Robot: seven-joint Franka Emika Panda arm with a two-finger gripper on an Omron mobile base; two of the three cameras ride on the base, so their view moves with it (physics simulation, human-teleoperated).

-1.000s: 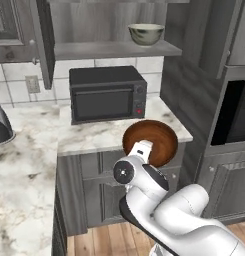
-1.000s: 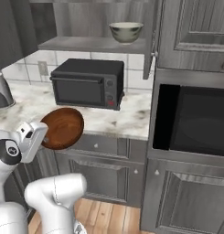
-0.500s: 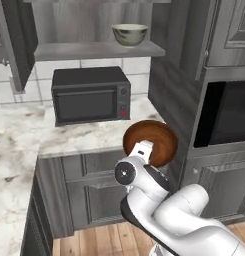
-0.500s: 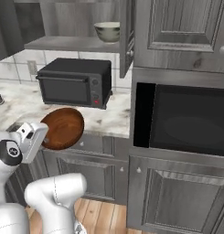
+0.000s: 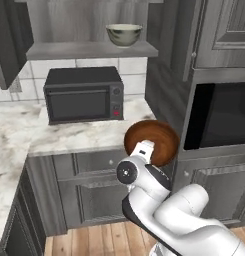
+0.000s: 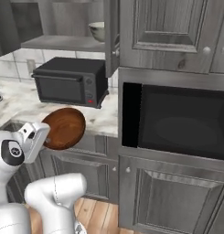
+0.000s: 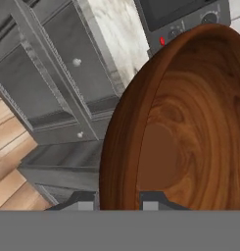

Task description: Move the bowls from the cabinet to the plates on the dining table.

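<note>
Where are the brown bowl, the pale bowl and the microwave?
brown bowl (image 5: 156, 141), left base view, its inside.
pale bowl (image 5: 124, 34), left base view, its outer wall, on the shelf.
microwave (image 5: 79, 104), left base view, its door.

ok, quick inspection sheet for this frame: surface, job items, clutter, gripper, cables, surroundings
Surface: white brown-veined marble counter, bare apart from the microwave.
Job's things: dark reddish-brown wooden bowl held on edge at the gripper; glossy pale cream-green bowl upright on the grey cabinet shelf. Plates and dining table: nothing seen.
Clutter: black countertop microwave, door shut.
Grippers: gripper shut on the brown bowl's rim, one fingertip on each side of the wall.
Cables: nothing seen.
Surroundings: grey raised-panel cabinets, built-in black oven, wood-plank floor, white tile backsplash.
</note>
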